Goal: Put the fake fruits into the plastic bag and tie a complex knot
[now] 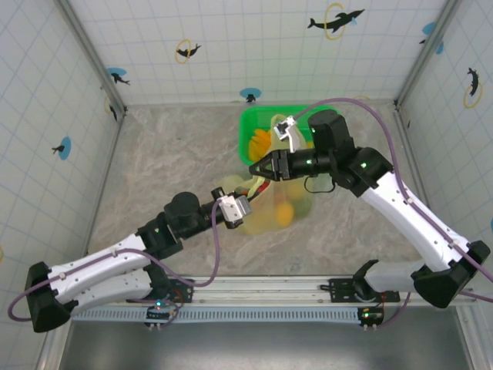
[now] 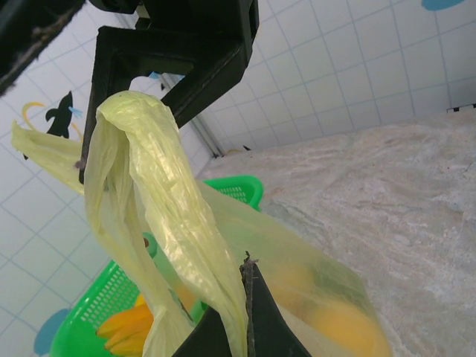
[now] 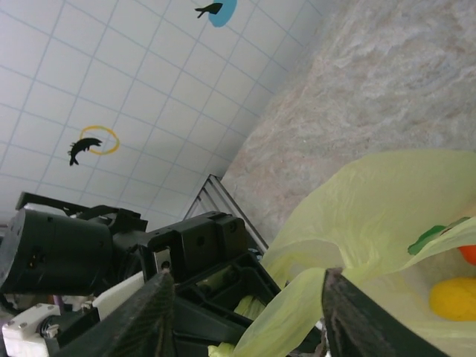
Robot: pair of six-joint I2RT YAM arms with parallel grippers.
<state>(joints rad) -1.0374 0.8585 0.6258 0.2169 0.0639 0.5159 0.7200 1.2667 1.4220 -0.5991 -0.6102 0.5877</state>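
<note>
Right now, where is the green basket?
In the top view the green basket sits mid-table near the back wall, just beyond the plastic bag, partly covered by the right arm.

A green basket [image 1: 248,129] sits on the mottled beige table [image 1: 166,158], close to the back wall [image 1: 254,46]. White tiles cover that wall and both side walls. Dolphin stickers are scattered on them: one with a yellow ring [image 1: 336,19] high on the back wall, another [image 1: 185,52] left of it, and one on a blue spot [image 1: 250,95] low down, just behind the basket. Metal posts [image 1: 88,50] stand in the corners. A metal rail [image 1: 262,287] runs along the near edge.

From the left wrist, the basket's slotted wall [image 2: 93,305] shows against the tiles [image 2: 349,67]. From the right wrist, a ringed dolphin [image 3: 89,145] marks the wall above the table [image 3: 387,89].
</note>
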